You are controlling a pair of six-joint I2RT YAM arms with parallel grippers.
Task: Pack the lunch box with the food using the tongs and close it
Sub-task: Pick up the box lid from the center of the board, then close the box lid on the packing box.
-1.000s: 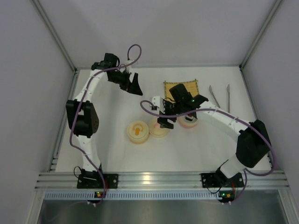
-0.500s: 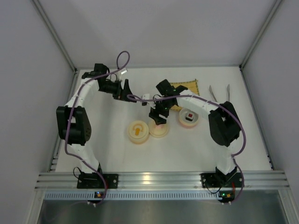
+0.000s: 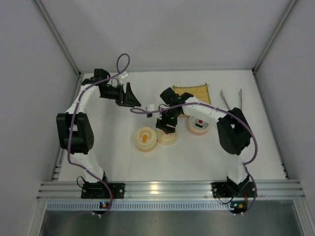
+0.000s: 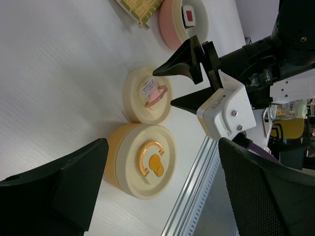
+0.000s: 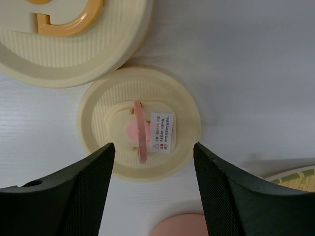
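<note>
The pink lunch box stands open, with a black-and-white food piece with a red top inside; the box and its food also show in the left wrist view. A small cream lid with a pink handle lies left of the box. My right gripper hovers just above that lid, open, its fingers on either side of the handle with nothing between them. The silvery tongs lie untouched at the far right. My left gripper hangs open and empty at the back left.
A cream container with an orange handle on its lid sits left of the small lid and fills the top of the right wrist view. The yellow woven mat lies behind the lunch box. The aluminium rail runs along the near edge.
My right gripper has come down over the pink-handled lid, its jaws narrowing. The left gripper has moved to the front and to the left.
</note>
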